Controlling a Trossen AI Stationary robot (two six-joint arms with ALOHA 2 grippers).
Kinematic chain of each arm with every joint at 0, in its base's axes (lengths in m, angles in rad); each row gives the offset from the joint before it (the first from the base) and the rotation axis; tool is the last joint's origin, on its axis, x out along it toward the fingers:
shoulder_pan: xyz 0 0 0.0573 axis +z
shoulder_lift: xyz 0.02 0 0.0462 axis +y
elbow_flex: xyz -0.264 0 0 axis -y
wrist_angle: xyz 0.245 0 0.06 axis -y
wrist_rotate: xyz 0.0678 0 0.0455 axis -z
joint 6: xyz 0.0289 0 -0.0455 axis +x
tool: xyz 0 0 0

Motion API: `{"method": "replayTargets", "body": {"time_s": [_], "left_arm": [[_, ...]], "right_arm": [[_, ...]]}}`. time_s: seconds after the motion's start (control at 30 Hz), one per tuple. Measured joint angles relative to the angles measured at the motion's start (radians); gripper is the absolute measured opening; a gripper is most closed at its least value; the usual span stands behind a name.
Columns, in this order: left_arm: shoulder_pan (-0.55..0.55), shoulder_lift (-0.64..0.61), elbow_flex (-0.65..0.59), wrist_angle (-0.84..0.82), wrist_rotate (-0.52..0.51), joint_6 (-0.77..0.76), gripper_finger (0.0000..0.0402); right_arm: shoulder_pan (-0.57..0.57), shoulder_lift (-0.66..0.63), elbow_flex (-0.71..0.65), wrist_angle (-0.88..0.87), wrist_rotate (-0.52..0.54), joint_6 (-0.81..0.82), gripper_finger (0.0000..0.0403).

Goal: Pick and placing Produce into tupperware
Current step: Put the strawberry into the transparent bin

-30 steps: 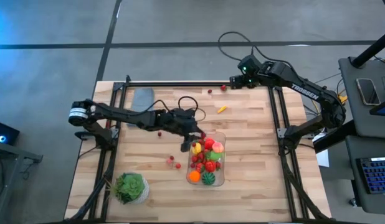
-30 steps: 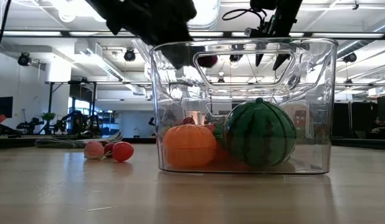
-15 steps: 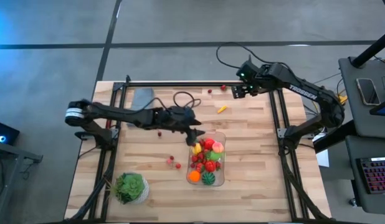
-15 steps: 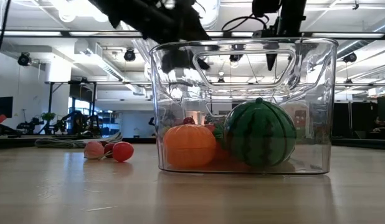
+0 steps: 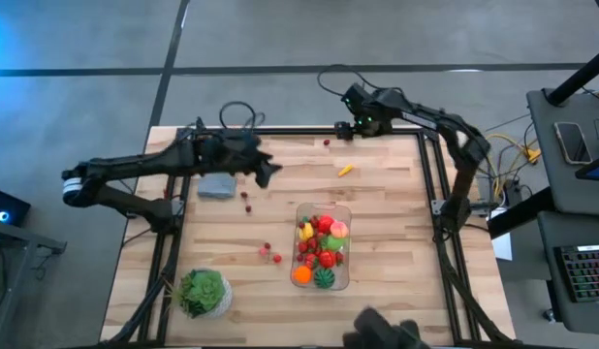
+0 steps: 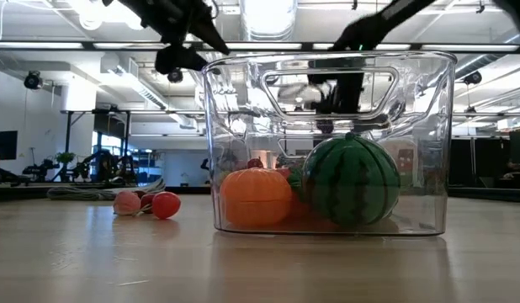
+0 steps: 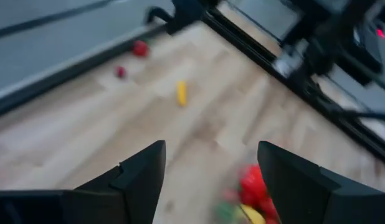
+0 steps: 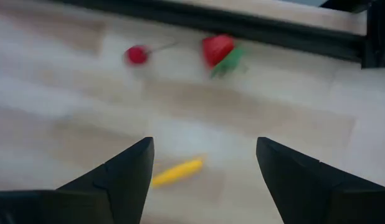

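Clear rectangular plastic tupperware [image 5: 324, 247] sat mid-table, holding a striped green ball [image 6: 351, 180], an orange piece [image 6: 256, 197] and red produce. The left gripper [image 5: 270, 171] hung parted and empty near the grey-blue cloth [image 5: 217, 185]. The right gripper [image 5: 346, 130] spread empty near a strawberry [image 8: 218, 50] and yellow piece [image 8: 177, 172].

On the wooden table [image 5: 396, 242], we saw a leafy green plant in a white pot [image 5: 203, 292] standing near the front left corner. A grey-blue folded cloth [image 5: 218, 186] lay toward the far left. A black metal frame [image 5: 437, 208] ran along the table's edges. Beyond the right side we noted a keyboard [image 5: 583, 271] on a dark desk. Ceiling lights [image 6: 268, 13] shone over the room behind, across the low view.
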Motion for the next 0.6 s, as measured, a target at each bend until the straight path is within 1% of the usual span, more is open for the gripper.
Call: {"method": "replayTargets", "body": {"time_s": [0.1,0.2,0.43,0.6], "left_arm": [[0.076,-0.025,-0.011,-0.002,0.002,0.0,0.024],[0.143,-0.035,-0.016,0.0,0.003,0.027,0.024],[0.273,-0.034,-0.008,0.031,0.005,0.083,0.024],[0.329,-0.021,-0.011,0.105,0.012,0.088,0.024]], "right_arm": [[-0.05,0.096,0.052,0.002,-0.007,0.005,0.0267],[-0.077,0.178,0.111,0.001,-0.007,0.003,0.0263],[-0.081,0.325,0.258,-0.059,-0.008,0.0,0.0265],[-0.081,0.395,0.339,-0.125,-0.008,-0.039,0.0264]]}}
